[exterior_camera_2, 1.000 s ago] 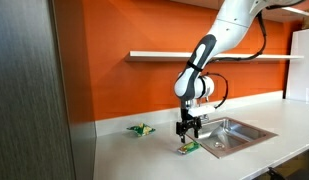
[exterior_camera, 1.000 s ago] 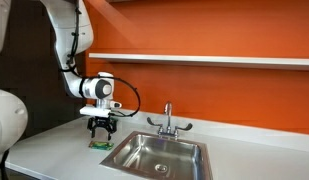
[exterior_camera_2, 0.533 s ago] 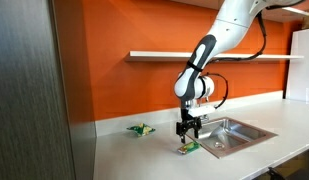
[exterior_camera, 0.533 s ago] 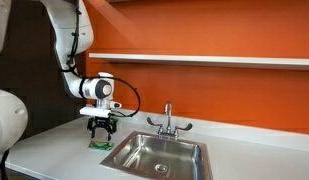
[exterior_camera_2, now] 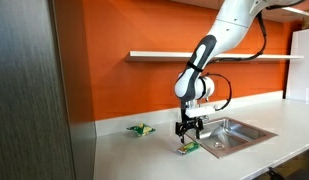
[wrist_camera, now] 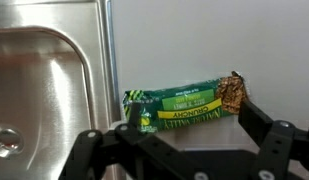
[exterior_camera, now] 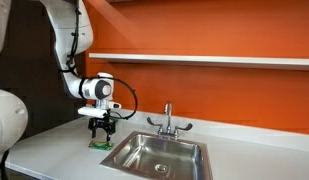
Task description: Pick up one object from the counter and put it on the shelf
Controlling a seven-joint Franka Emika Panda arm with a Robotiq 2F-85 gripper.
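Observation:
The object, a small flat green packet, lies on the pale counter just beside the sink's edge; it shows in both exterior views. My gripper hangs directly over it, open, with one finger at each end of the packet, not closed on it. In the exterior views the gripper points straight down, fingertips just above the packet. The shelf is a long thin pale board high on the orange wall.
The steel sink lies right beside the packet, with a chrome tap behind it. A lumpier green-and-yellow item sits on the counter near the wall. A grey panel stands at the counter's end.
Almost nothing: the gripper has shifted only slightly over the packet and stays open. The packet lies in the same spot.

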